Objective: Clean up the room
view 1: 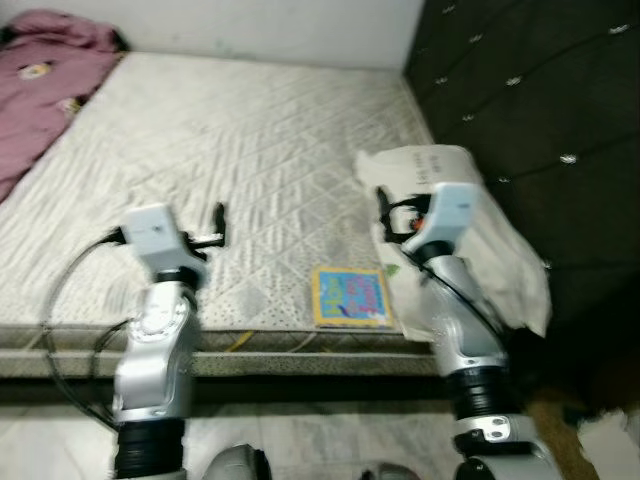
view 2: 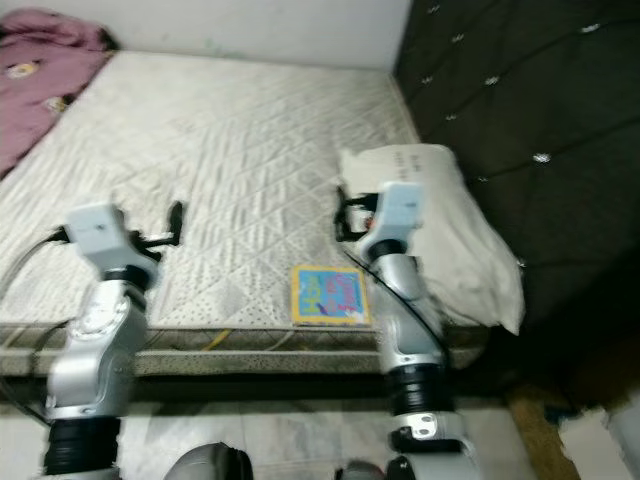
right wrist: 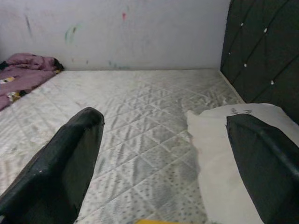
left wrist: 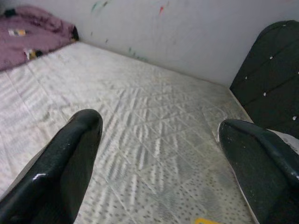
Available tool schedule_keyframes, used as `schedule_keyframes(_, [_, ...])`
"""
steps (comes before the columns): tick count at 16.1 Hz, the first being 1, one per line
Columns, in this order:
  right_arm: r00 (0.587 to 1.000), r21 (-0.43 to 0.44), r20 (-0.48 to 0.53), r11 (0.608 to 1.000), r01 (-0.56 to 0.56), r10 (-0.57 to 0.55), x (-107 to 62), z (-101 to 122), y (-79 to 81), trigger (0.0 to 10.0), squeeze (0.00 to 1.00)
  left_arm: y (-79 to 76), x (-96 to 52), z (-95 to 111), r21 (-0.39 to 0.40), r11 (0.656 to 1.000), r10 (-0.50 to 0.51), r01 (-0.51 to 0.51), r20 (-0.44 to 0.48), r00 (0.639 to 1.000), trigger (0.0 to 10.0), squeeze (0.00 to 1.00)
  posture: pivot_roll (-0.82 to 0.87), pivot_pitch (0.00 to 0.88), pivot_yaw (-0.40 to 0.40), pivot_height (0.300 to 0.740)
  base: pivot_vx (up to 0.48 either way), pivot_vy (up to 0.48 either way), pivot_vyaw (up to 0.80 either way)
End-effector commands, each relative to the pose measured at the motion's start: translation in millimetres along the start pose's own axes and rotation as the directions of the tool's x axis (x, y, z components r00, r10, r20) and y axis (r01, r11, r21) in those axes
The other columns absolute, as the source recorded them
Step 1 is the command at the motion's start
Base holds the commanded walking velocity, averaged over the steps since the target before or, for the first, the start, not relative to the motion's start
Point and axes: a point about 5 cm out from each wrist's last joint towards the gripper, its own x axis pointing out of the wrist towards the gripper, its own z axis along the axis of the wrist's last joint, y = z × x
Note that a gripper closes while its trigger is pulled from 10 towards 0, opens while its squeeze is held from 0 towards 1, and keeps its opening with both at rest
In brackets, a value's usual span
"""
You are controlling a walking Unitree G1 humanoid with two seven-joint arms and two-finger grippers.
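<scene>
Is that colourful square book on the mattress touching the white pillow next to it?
Cannot tell. In the left eye view the colourful square book meets the white pillow's edge, but blur hides the seam.

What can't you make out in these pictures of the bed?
- Book: the cover print is blurred in both eye views; the left wrist view's edge cuts it to a yellow sliver.
- Pink blanket: cut off by the eye views' left edge.
- Pillow: partly hidden behind the right arm; its printed marks are too small to read.
</scene>
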Motion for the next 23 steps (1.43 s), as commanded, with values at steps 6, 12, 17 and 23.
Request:
schedule_keyframes(6, [1.000,-0.012,0.009,1.000,0.028,-0.028,-0.5,4.4,-8.7,10.0,0.00,-8.7,-0.1,1.2,-0.013,1.000,-0.028,0.029,0.007,1.000,10.0,0.00,-0.08,0.000,-0.032,0.740,0.000,0.334,0.00])
schedule_keyframes(12, [0.999,-0.014,0.005,0.999,0.035,-0.035,-0.7,3.1,-9.7,10.0,0.00,-12.5,-0.4,4.5,-0.020,0.998,-0.061,0.062,0.044,0.997,10.0,0.00,-0.08,0.000,-0.030,0.740,0.000,0.099,0.00])
schedule_keyframes(17, [0.999,-0.019,0.004,0.999,0.033,-0.032,-0.9,3.1,-10.1,10.0,0.00,-11.2,-1.4,4.9,-0.035,0.997,-0.061,0.063,0.055,0.997,10.0,0.00,-0.08,0.000,-0.034,0.740,0.000,0.000,0.00])
schedule_keyframes(23, [1.000,-0.029,0.006,0.999,0.025,-0.024,-0.1,3.5,-9.6,10.0,0.00,-12.3,-1.5,6.6,-0.043,0.995,-0.081,0.084,0.075,0.994,10.0,0.00,-0.08,0.000,-0.038,0.740,0.105,0.000,0.00])
